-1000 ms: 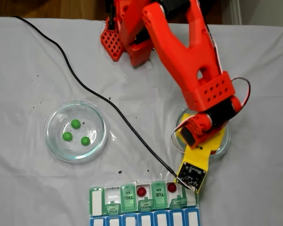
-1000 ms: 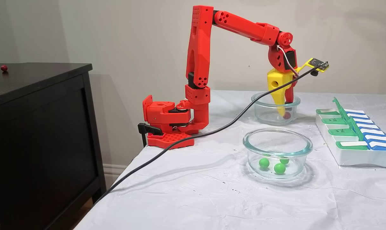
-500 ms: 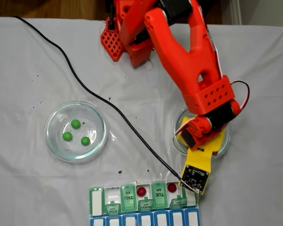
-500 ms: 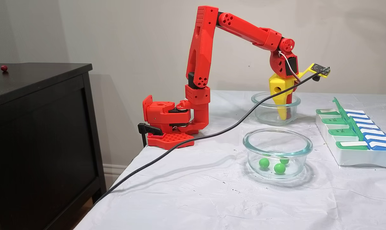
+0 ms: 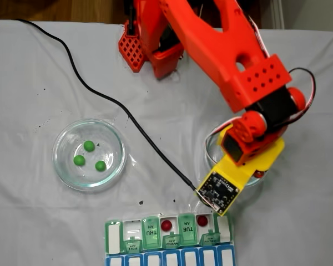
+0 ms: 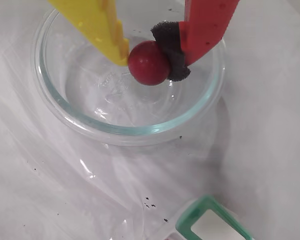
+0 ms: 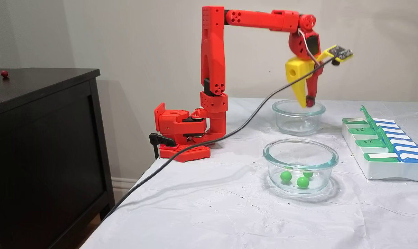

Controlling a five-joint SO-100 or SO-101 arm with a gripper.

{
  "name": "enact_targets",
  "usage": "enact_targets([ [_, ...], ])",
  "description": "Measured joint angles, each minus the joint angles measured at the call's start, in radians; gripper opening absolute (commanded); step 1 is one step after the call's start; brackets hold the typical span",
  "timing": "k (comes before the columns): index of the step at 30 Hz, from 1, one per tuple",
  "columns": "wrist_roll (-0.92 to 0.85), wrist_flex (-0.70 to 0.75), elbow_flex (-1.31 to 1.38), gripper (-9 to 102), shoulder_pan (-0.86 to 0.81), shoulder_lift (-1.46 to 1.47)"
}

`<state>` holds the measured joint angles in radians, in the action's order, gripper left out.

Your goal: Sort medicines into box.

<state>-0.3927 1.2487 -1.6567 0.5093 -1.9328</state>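
A: Task object first. One dark red ball sits pinched between the yellow finger and the foam pad on the red finger. It hangs above the empty glass dish, roughly at rim height in the side-on fixed view.

B: Rest of the medicines?

A: Two red balls already lie in open compartments of the pill organizer, seen from above. Three green balls wait in the other glass dish, well apart from the arm.

B: Gripper?

A: The gripper is clamped on the red ball, fingertips pointing down, over the far dish.

B: Risks?

A: My guess: the ball is round and held only at two small contact spots, and it sits near the very tips. A jerk in the carry could roll it out. If it drops here it likely lands back in the dish; dropped later it could roll off across the white cloth. Also, the compartments are small and the raised green lids stand beside them, so a slightly off release could bounce the ball off a lid or into a slot that already holds one.

B: Arm pose?

A: Upper link vertical, forearm stretched about level, wrist bent straight down. The black cable trails from the wrist camera board across the table.
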Motion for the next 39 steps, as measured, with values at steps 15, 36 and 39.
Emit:
enact_targets([
  [15,-0.209,0.031,0.213,0,-0.417,0.115],
  [36,-0.324,0.017,0.492,0,-0.607,0.477],
  [39,-0.324,0.011,0.540,0,-0.612,0.537],
])
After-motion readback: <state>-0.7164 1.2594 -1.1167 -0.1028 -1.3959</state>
